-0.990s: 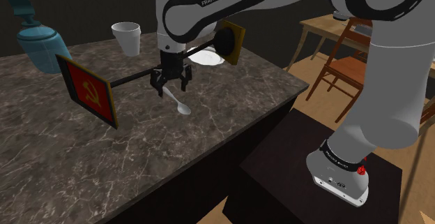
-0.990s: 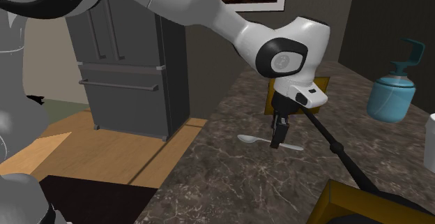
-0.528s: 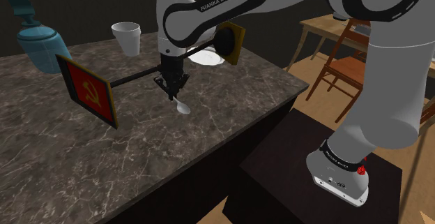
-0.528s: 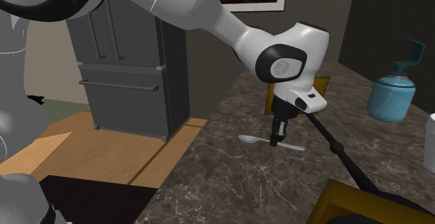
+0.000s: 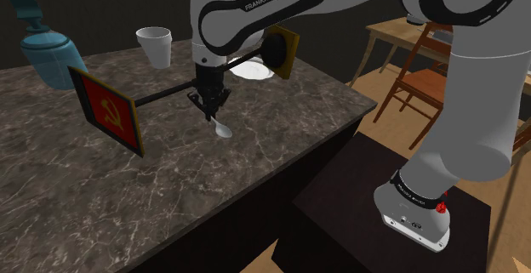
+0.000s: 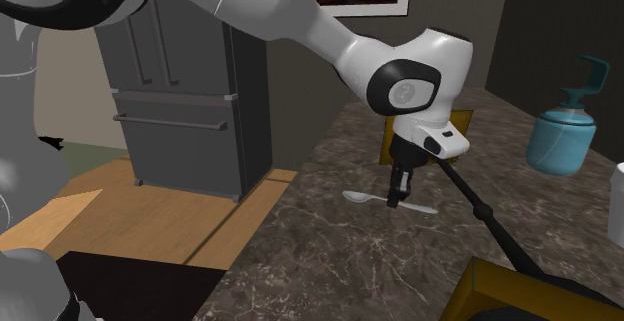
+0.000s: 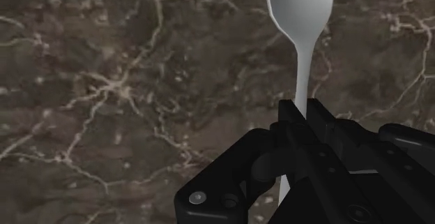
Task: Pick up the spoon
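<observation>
End effector point(image 5: 211, 110) was down at the dark marble counter point(image 5: 255, 169), fingers pressed together on the handle of the white spoon point(image 5: 223, 131). In the wrist view I saw both black fingers point(image 7: 327, 121) clamped on the thin handle, with the spoon point(image 7: 298, 6) bowl sticking out past the fingertips over the marble. In the second exterior view the end effector point(image 6: 396, 201) pointed straight down at about mid-handle. The spoon point(image 6: 355, 197) looked flat on the counter, bowl toward that view's left, handle end toward its right. I couldn't tell if it had any lift. In the shoulder view the spoon sat near the middle of the counter, just on the stand side of a black rod point(image 5: 166, 94) running across the surface. A red framed picture point(image 5: 106, 114) stood at the rod's left end, a yellow-framed panel point(image 5: 285, 50) at its right. A white cup point(image 5: 155, 45) and a teal pump bottle point(image 5: 47, 50) were further back, and a white plate point(image 5: 254, 71) lay near the panel. All were well apart from the spoon.
</observation>
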